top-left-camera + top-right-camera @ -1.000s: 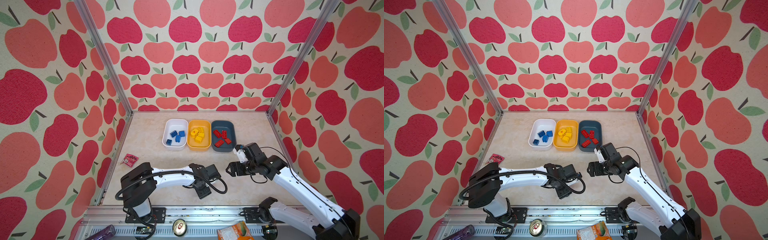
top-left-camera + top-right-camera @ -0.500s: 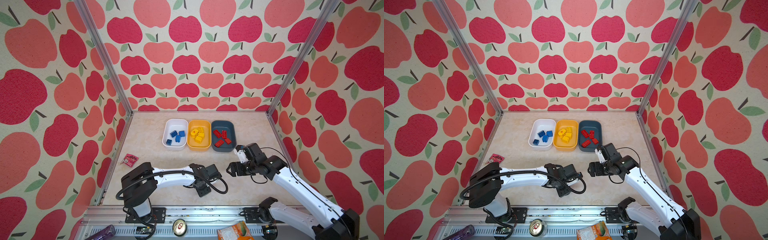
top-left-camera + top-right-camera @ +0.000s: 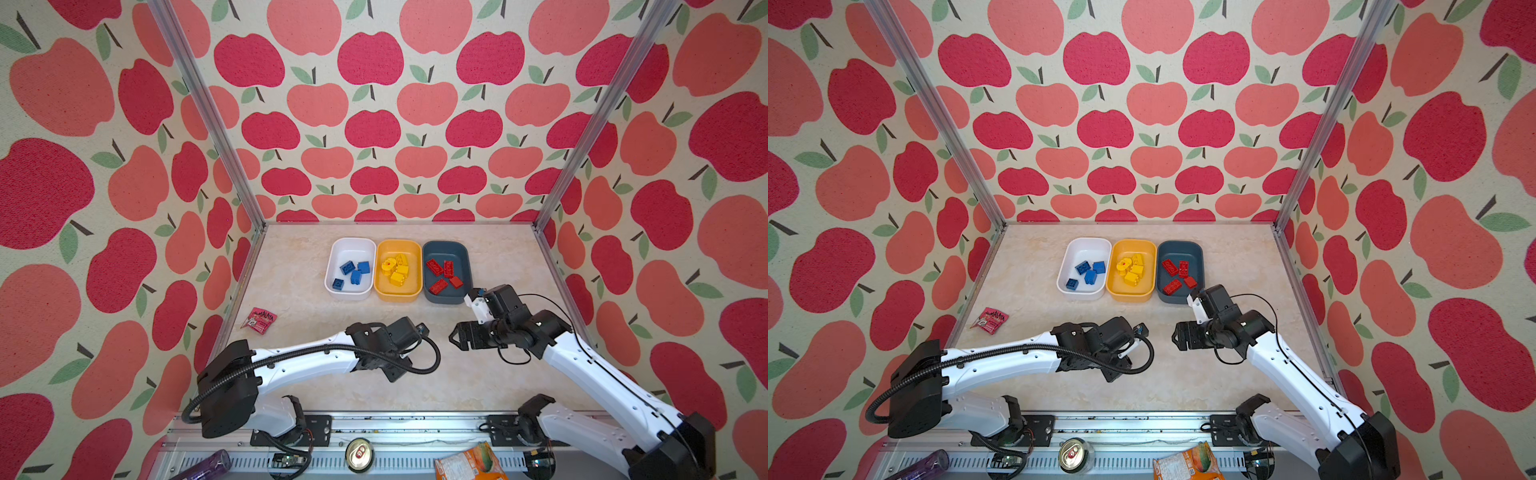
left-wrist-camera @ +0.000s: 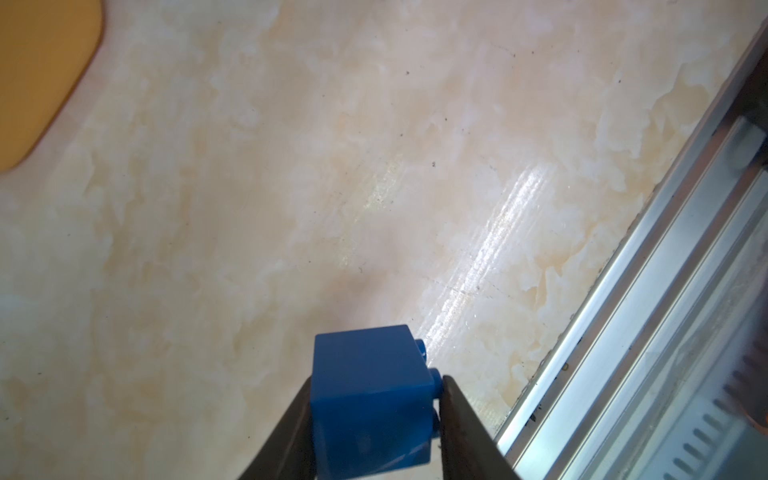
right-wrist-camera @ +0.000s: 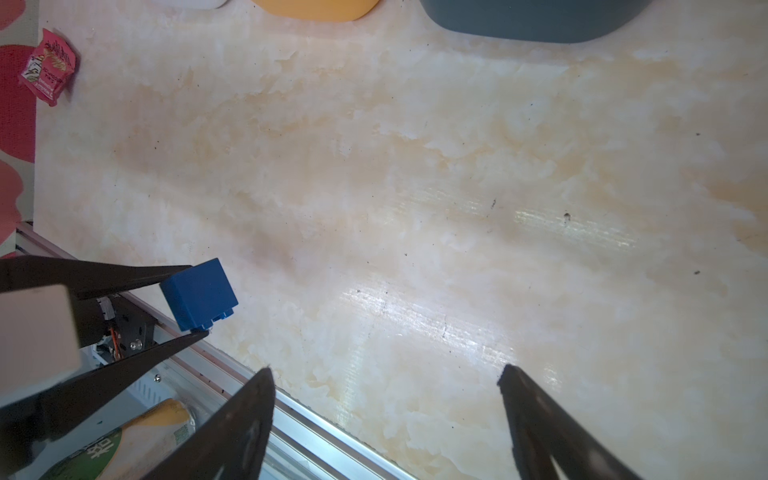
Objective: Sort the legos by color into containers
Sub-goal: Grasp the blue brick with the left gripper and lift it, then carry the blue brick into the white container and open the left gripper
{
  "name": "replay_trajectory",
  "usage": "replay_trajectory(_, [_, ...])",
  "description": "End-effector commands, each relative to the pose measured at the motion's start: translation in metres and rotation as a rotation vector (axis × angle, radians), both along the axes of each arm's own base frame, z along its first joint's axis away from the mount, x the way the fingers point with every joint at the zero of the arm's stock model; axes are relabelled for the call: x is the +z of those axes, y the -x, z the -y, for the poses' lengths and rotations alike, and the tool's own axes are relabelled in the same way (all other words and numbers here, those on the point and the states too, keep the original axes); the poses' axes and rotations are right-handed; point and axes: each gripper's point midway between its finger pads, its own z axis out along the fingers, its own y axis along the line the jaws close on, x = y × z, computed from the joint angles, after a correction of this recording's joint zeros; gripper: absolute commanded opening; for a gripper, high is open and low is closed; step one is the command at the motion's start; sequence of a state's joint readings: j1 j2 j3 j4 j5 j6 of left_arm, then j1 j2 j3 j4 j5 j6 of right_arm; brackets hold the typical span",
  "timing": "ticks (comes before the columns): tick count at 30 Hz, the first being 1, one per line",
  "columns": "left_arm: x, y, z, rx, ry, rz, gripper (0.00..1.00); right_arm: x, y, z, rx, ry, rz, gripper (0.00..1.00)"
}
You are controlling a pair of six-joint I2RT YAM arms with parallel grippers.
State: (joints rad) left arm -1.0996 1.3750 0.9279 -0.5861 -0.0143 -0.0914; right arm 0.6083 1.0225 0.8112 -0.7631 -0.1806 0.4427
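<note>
Left wrist view: left fingers [image 4: 291, 432] clamped on blue brick [image 4: 370, 390]. Right fingers [image 5: 245, 419] spread wide, empty. Pick done, likely last loose piece. Next: carry to white tub [image 3: 351, 249], release.

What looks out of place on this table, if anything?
The red wrapper lies on the table by its left edge, no brick at all. One blue brick sits clamped in the left gripper, not yet in the white tub.
</note>
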Motion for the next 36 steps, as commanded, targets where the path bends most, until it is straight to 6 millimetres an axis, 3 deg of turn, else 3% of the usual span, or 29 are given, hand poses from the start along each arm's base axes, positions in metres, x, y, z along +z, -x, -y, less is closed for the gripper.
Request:
replay_trajectory(1, [0.015, -0.026, -0.019, 0.123, 0.02, 0.086, 0.4, 0.0, -0.005, -0.008, -0.009, -0.042, -0.005, 0.88])
replay_trajectory(10, [0.07, -0.104, -0.07, 0.378, 0.153, 0.248, 0.38, 0.004, -0.011, -0.03, 0.032, -0.057, -0.002, 0.88])
replay_trajectory(21, [0.107, -0.19, -0.119, 0.592, 0.234, 0.346, 0.39, 0.004, -0.012, -0.046, 0.056, -0.068, 0.001, 0.88])
replay_trajectory(25, [0.104, -0.218, -0.13, 0.63, 0.251, 0.359, 0.39, 0.007, -0.012, -0.048, 0.062, -0.073, 0.003, 0.89])
replay_trajectory(36, [0.068, -0.274, -0.161, 0.721, 0.22, 0.379, 0.4, 0.008, -0.009, -0.051, 0.063, -0.091, 0.002, 0.89])
